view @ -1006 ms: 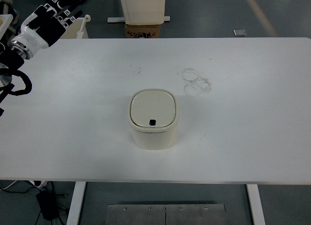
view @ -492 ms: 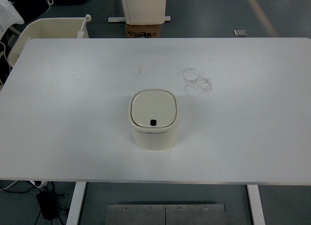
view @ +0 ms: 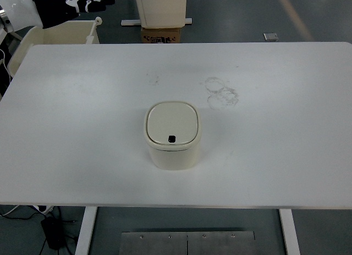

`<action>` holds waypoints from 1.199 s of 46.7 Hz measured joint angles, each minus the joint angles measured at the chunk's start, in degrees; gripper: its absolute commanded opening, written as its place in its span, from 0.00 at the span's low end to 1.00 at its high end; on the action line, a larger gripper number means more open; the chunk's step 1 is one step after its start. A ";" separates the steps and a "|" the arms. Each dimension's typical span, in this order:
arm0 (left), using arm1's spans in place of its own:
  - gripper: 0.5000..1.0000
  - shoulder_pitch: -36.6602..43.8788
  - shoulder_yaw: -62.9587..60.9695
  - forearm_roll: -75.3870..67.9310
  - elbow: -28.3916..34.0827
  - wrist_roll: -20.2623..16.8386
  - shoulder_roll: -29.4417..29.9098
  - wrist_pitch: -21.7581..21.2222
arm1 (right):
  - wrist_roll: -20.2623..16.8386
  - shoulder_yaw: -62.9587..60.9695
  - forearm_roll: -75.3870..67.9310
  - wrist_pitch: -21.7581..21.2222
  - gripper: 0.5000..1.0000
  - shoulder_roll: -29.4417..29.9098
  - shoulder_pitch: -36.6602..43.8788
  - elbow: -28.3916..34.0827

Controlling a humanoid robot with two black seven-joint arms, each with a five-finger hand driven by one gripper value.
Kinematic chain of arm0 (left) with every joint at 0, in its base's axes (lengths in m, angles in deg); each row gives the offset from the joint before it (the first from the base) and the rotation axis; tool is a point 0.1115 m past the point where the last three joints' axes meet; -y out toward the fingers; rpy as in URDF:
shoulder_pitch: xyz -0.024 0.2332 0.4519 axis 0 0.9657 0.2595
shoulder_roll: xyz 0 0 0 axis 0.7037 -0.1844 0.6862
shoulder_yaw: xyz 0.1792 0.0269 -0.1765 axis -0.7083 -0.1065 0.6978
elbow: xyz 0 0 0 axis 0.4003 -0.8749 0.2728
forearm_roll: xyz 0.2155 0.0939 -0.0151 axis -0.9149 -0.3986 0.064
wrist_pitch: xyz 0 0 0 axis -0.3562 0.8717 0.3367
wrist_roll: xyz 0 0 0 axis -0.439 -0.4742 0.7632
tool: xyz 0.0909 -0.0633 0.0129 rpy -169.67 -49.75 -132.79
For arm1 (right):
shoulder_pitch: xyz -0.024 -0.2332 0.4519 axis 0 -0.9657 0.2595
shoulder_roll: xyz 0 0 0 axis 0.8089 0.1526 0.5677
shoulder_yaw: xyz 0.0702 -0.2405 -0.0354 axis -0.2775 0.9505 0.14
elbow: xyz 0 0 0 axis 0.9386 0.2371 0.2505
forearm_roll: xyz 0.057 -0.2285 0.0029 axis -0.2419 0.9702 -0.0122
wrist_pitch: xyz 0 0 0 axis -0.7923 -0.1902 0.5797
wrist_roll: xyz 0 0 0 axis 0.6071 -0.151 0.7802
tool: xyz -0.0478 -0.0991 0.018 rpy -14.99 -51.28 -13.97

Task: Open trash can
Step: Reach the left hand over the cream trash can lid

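Observation:
A small cream trash can (view: 172, 135) stands upright near the middle of the white table (view: 275, 128). Its rounded square lid (view: 171, 123) lies flat and shut, and a small black button (view: 172, 138) sits at the lid's near edge. Neither of my hands shows over the table. Nothing touches the can.
Faint ring marks (view: 221, 92) stain the table behind and to the right of the can. A cream bin (view: 55, 33) stands beyond the table's far left corner, and a cardboard box (view: 162, 33) sits on the floor behind the far edge. A white shape (view: 16, 8) fills the top left corner.
My left hand, which hovered over the table's far left corner a second ago, has moved to the top edge of the view. The trash can has not moved.

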State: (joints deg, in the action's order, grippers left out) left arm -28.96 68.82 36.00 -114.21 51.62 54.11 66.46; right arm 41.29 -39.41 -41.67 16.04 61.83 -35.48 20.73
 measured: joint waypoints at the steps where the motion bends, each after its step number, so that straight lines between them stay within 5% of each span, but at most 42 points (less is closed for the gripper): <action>1: 1.00 -0.63 -0.86 -0.58 -0.67 -0.01 0.35 0.15 | -0.01 0.00 0.00 0.01 0.99 0.00 0.00 -0.01; 29: 1.00 -25.97 -28.78 -5.65 -12.13 0.78 -0.55 4.41 | -0.01 0.00 -0.01 0.01 0.99 0.00 0.00 -0.01; 36: 1.00 -28.37 -30.99 -8.95 -13.68 4.12 -2.62 5.31 | 0.00 0.00 -0.01 0.00 0.99 0.00 0.00 0.00; 56: 1.00 -31.01 -33.56 -12.64 -14.93 6.03 -9.12 8.31 | 0.00 0.00 -0.01 0.01 0.99 0.00 0.01 0.00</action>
State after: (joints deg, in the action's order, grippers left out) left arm -59.97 35.26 23.36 -129.14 57.65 44.99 74.77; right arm 41.29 -39.40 -41.68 16.05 61.83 -35.47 20.73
